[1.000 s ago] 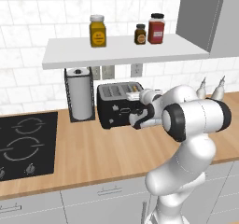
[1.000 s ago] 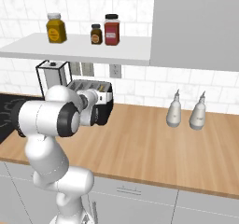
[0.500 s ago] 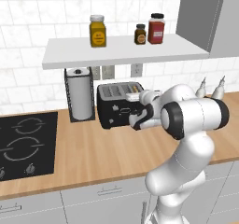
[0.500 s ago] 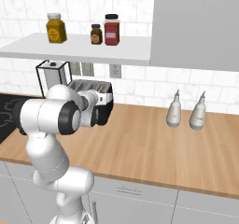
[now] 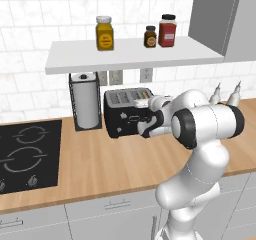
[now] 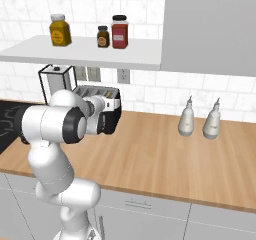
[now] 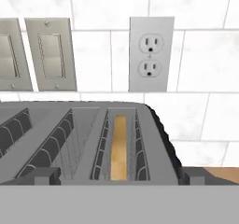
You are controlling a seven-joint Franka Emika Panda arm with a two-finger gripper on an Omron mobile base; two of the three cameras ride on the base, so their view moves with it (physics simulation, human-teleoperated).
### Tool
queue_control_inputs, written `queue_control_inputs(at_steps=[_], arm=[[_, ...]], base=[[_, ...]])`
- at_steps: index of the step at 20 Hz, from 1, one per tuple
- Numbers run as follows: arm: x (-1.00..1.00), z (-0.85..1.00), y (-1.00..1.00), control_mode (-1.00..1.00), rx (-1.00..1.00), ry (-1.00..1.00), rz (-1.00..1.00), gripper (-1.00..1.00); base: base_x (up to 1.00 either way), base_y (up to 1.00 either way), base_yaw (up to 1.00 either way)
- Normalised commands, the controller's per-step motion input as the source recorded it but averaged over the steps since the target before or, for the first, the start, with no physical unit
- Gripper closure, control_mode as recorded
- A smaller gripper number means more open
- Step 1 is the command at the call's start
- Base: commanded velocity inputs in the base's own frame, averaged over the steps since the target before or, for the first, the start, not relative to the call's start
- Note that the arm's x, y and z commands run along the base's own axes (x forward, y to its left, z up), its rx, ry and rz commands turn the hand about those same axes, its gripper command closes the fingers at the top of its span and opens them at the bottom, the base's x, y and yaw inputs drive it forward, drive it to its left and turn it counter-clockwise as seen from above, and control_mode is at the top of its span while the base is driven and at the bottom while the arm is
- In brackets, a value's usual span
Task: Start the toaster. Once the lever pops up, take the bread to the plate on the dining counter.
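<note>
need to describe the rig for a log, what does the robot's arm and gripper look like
The arm is glossy white with rounded, tube-like segments and dark grey to black rings at the joints, the biggest being a black band around the bulky white elbow. The hand end is white. The gripper has two small dark grey, blocky finger tips. No cables or markings are visible.

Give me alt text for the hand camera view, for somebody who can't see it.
Looking down from close above the black toaster, a tan-edged slice of bread sits deep in the rightmost of its long wire-lined slots, with the dark tips of the gripper's fingers at the bottom edge. Behind it, the white tiled wall carries a power outlet and two switch plates.
</note>
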Motion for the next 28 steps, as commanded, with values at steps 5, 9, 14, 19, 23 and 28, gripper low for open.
queue_control_inputs(at_steps=[5, 9, 14, 19, 23, 28], arm=[[0.1, -0.09, 0.05, -1.0, 0.0, 0.05, 0.0, -1.0], [0.14, -0.02, 0.0, -1.0, 0.0, 0.06, 0.0, -1.0], [0.09, -0.04, 0.0, -1.0, 0.0, 0.03, 0.0, -1.0], [0.02, -0.04, 0.0, -1.0, 0.0, 0.0, 0.0, -1.0], [0.0, -0.02, 0.0, -1.0, 0.0, 0.0, 0.0, -1.0], [0.0, 0.0, 0.0, -1.0, 0.0, 0.0, 0.0, -1.0]], base=[[0.0, 0.0, 0.0], [0.0, 0.0, 0.0], [0.0, 0.0, 0.0], [0.0, 0.0, 0.0], [0.0, 0.0, 0.0], [0.0, 0.0, 0.0]])
